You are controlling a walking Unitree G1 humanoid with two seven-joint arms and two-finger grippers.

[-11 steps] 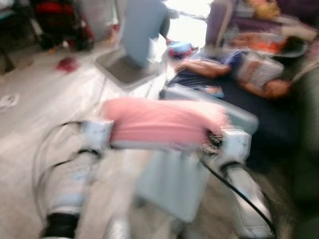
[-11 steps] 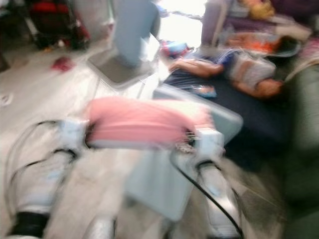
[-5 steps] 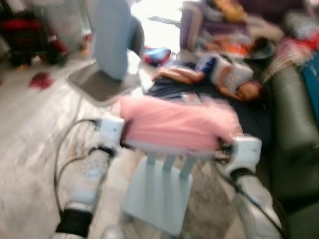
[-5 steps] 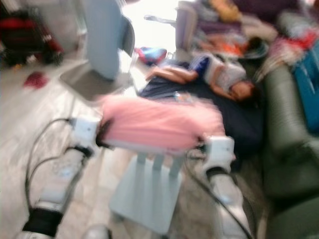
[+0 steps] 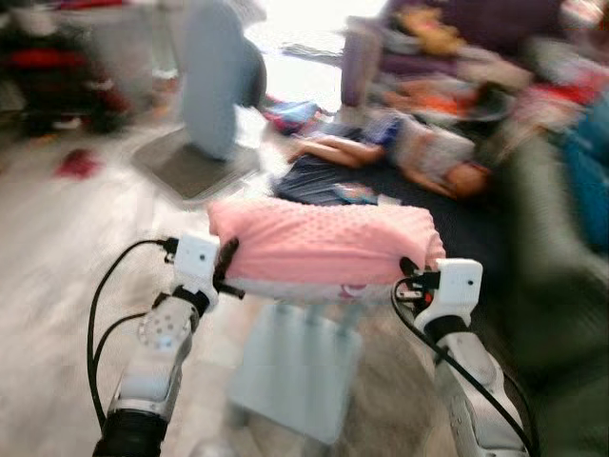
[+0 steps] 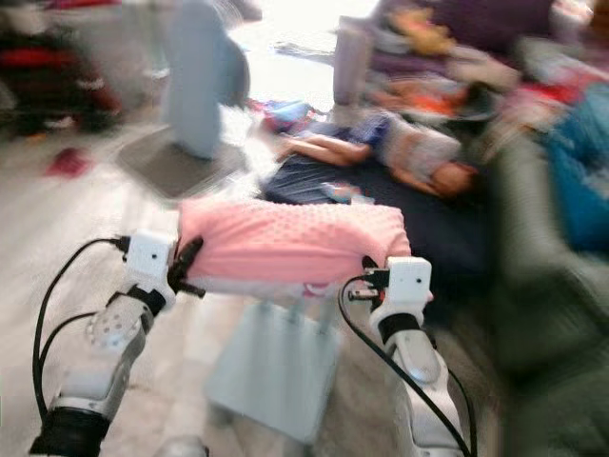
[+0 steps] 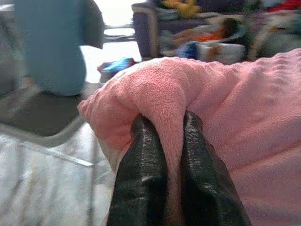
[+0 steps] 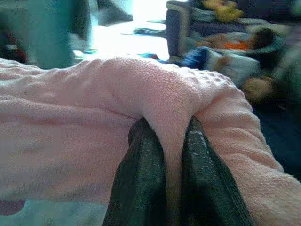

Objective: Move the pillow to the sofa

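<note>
Pillow [image 5: 322, 246] pinched at both ends by left jaws [image 7: 170, 141] and right jaws [image 8: 173, 136].

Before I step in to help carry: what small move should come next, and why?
Probably keep turning right toward the green sofa. Both grippers, left and right, pinch the pink pillow by its ends, and a person lies ahead.

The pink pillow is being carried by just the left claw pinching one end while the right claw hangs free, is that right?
Not quite. The pink pillow is held at both ends: the left claw pinches a fold of one end, and the right claw pinches a fold of the other, as the right wrist view shows. It does not hang free.
</note>
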